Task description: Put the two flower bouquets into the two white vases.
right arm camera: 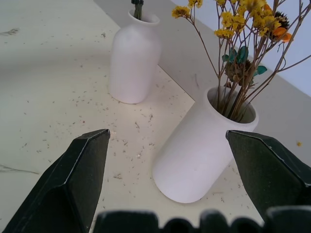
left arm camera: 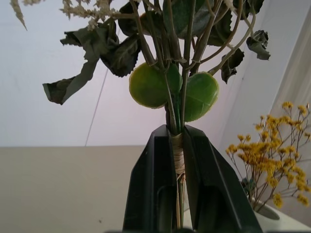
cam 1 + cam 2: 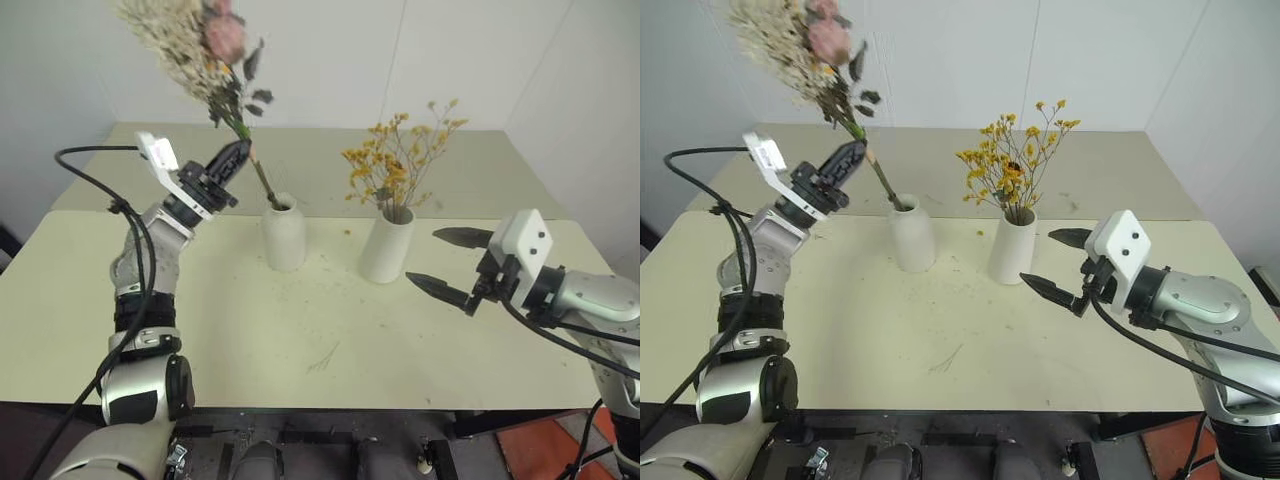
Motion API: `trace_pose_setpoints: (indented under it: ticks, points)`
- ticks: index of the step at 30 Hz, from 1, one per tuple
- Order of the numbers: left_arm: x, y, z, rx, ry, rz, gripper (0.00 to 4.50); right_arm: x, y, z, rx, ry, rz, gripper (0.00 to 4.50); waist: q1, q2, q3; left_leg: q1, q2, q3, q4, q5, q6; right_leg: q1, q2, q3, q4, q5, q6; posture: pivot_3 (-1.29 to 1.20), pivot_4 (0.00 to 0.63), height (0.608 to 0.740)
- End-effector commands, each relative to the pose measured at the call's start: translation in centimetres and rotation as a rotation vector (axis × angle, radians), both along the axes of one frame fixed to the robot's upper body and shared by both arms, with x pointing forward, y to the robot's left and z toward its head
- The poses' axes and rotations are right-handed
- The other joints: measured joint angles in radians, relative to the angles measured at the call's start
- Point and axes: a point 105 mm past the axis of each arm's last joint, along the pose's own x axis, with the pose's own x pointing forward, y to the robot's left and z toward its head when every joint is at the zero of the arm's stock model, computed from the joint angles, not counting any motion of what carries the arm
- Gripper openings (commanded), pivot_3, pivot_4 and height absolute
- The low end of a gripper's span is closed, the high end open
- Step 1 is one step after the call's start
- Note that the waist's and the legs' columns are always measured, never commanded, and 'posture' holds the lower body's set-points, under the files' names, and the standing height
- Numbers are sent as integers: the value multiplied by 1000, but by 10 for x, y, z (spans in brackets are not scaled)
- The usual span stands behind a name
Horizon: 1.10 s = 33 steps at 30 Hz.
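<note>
The fuller bouquet with a pink rose, cream sprigs and dark leaves is held tilted up to the left. My left gripper is shut on its bound stems, and the stem ends dip into the narrow neck of the bottle-shaped white vase. The spray of tiny yellow flowers stands in the wide-mouthed white vase to the right. My right gripper hangs open just right of that vase, nothing between its fingers.
Both vases stand near the middle of a pale yellow-green table strewn with flower crumbs. A second table surface lies behind, against white walls.
</note>
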Motion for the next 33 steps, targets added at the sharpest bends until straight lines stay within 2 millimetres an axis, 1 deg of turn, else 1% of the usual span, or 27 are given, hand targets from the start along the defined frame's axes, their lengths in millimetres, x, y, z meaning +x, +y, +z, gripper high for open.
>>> trace_pose_setpoints:
  ticks: [1,4,8,12,17,19,20,23,25,30,31,33]
  points:
    - [-5,-13,8,71,-77,-19,48,-2,2,11,2,-62,13,4500,0,0,0,0,0,0,0,0,0,0,0,0,0,0,0,0,150,740]
    - [-7,-22,2,121,-87,-39,48,-2,2,12,4,-65,11,4500,0,0,0,0,0,0,0,0,0,0,0,0,0,0,0,0,150,740]
    - [-5,-22,4,107,-94,-32,48,-2,1,12,5,-69,5,4500,-1,0,0,0,0,0,0,0,0,0,0,0,0,0,0,0,150,740]
    - [-8,-24,-1,194,-119,-38,48,-1,1,12,5,-71,3,4500,-2,0,0,0,0,0,0,0,0,0,0,0,0,0,0,0,150,740]
    - [-9,-20,-7,227,-118,-35,48,1,2,12,7,-75,5,4500,-2,0,0,0,0,0,0,0,0,0,0,0,0,0,0,0,150,740]
    - [-9,-17,-7,226,-117,-29,766,1,2,12,7,-77,5,4500,-3,0,0,0,0,0,0,0,0,0,0,0,0,0,0,0,150,740]
    - [-9,-16,-8,231,-117,-27,1014,1,2,12,7,-78,5,4500,-2,0,0,0,0,0,0,0,0,0,0,0,0,0,0,0,150,740]
    - [-9,-14,-14,272,-115,-16,2015,1,2,12,5,-79,4,4500,-1,0,0,0,0,0,0,0,0,0,0,0,0,0,0,0,150,740]
    - [-9,-11,-15,268,-107,-10,2660,2,1,11,1,-78,1,4500,-1,0,0,0,0,0,0,0,0,0,0,0,0,0,0,0,150,740]
    - [-9,0,-26,360,-77,37,4235,2,-1,11,-1,-78,-8,4500,-3,0,0,0,0,0,0,0,0,0,0,0,0,0,0,0,150,740]
    - [-9,3,-28,384,-68,48,4492,2,-1,11,-2,-77,-11,4500,-3,0,0,0,0,0,0,0,0,0,0,0,0,0,0,0,150,740]
    - [-10,10,-35,435,-33,57,4492,2,-2,10,-3,-74,-17,4500,-3,0,0,0,0,0,0,0,0,0,0,0,1,0,0,0,150,740]
